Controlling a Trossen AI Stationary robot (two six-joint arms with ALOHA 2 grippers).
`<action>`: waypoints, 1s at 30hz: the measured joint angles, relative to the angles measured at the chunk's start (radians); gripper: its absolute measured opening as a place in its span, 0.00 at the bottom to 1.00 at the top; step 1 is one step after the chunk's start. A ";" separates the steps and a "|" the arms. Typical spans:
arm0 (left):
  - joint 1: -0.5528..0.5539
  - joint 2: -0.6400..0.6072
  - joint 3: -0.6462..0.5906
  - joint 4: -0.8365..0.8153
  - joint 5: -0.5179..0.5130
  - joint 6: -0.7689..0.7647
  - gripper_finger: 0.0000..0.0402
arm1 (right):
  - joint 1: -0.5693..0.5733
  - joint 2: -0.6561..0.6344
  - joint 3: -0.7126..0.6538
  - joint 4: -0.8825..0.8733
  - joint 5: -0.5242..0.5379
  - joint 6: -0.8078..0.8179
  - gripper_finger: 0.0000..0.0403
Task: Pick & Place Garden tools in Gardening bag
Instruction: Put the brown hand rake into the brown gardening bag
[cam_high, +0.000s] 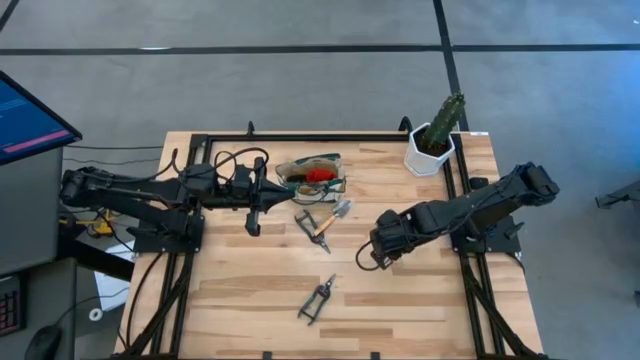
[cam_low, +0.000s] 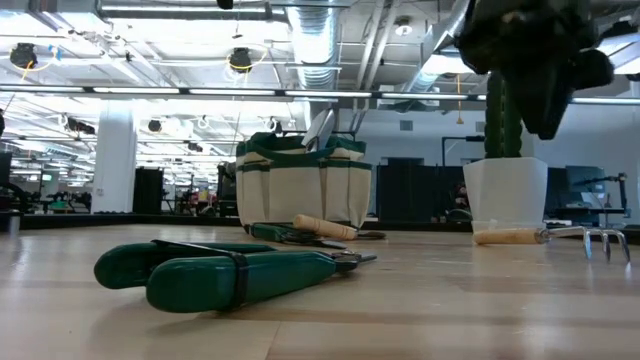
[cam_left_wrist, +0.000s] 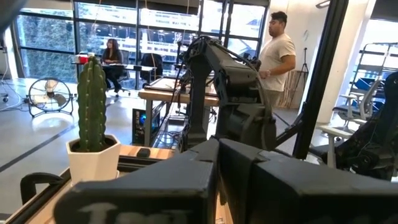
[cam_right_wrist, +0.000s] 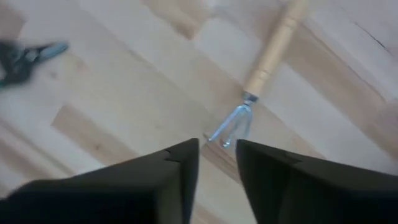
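Observation:
The cream gardening bag (cam_high: 312, 176) stands at the table's far middle with a red-headed tool (cam_high: 319, 174) inside; the low view shows its green trim (cam_low: 303, 185). A wooden-handled trowel (cam_high: 325, 220) lies just in front of it. Green-handled pruning shears (cam_high: 317, 298) (cam_low: 230, 270) lie near the front edge. A wooden-handled hand rake (cam_right_wrist: 267, 59) (cam_low: 560, 236) lies under my right gripper (cam_right_wrist: 217, 165) (cam_high: 380, 250). That gripper points down above the rake's tines (cam_right_wrist: 230, 124), open and holding nothing. My left gripper (cam_high: 283, 186) is shut and level beside the bag's left end.
A white pot with a green cactus (cam_high: 435, 140) stands at the far right corner. A black frame (cam_high: 330, 137) runs along the table's edges. Bare wood (cam_high: 240, 290) lies at the near left. In the left wrist view, people (cam_left_wrist: 278, 50) show in the room beyond.

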 joint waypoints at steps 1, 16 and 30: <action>0.000 0.000 0.000 0.000 0.000 0.000 0.00 | -0.004 0.000 -0.004 -0.001 -0.002 0.020 0.31; 0.000 0.000 0.000 -0.007 0.000 0.000 0.00 | -0.028 0.000 -0.239 0.205 -0.076 0.066 0.51; 0.000 0.000 0.000 -0.020 -0.008 0.000 0.00 | -0.028 -0.003 -0.368 0.368 -0.083 0.092 0.49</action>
